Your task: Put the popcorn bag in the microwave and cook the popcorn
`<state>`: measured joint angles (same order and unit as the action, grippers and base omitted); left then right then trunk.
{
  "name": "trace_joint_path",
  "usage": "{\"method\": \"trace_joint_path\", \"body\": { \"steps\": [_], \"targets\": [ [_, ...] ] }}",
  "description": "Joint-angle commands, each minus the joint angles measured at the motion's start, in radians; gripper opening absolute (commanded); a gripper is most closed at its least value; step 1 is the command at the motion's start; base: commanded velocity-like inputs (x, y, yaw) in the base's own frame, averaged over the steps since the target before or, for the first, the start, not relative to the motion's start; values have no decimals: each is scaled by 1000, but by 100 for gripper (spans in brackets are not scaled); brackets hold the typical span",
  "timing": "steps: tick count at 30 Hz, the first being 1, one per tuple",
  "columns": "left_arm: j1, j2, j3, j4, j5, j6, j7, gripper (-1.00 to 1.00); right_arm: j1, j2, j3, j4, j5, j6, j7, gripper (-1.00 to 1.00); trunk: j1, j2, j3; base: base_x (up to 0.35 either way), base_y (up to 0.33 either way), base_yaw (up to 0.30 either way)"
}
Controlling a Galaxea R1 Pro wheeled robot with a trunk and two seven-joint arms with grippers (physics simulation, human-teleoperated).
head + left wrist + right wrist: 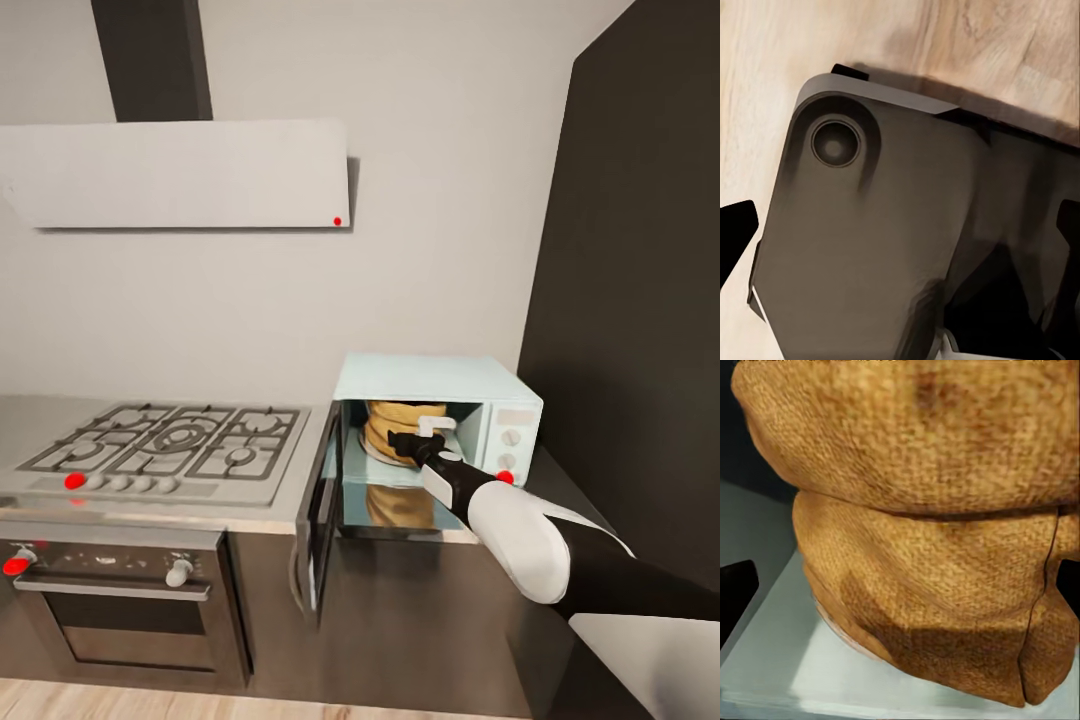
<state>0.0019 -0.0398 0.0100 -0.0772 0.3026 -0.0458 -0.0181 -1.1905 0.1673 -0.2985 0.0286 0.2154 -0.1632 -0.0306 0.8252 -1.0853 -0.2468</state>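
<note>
The mint-white microwave [440,378] stands on the grey countertop [22,415] with its door [318,520] swung wide open to the left. Inside, on the turntable plate, sits the tan-brown popcorn bag [395,412], upright and wrinkled. My right gripper [408,440] reaches into the cavity, right up against the bag's front. In the right wrist view the bag [930,547] looms very close, with the dark fingertips [736,589] spread wide at both sides, open. My left gripper [900,232] hangs open over the robot's dark base.
A steel gas hob [170,445] with a built-in oven [120,600] lies left of the microwave, under a pale range hood [180,175]. A tall dark panel [640,300] walls off the right side. Wooden floor [967,37] shows below.
</note>
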Motion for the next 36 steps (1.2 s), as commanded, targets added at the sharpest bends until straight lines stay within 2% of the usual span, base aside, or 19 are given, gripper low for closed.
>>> {"method": "trace_joint_path", "body": {
  "steps": [1,12,27,31,33,36],
  "targets": [
    [0,0,0,-1,6,-2,-2,100,-1,0,-8,3,10,-5,-3,100,0,-1,-1,188,0,0],
    [0,1,2,-1,7,-2,-1,100,-1,-6,-8,2,13,-4,-2,100,0,-1,-1,18,0,0],
    [0,-2,3,-1,7,-2,0,100,-1,-11,-8,0,17,4,-1,100,0,-1,-1,-322,0,0],
    [0,-1,2,-1,7,-2,0,100,-1,-14,-4,-6,18,11,30,100,0,-1,-1,-336,0,0],
    [0,-2,3,-1,7,-2,0,100,-1,-21,-4,-11,16,63,50,100,0,-1,-1,-336,0,0],
    [0,-2,4,-1,7,-2,0,100,-1,-31,-9,-21,15,227,162,100,0,-1,-1,-336,0,0]
  ]
}}
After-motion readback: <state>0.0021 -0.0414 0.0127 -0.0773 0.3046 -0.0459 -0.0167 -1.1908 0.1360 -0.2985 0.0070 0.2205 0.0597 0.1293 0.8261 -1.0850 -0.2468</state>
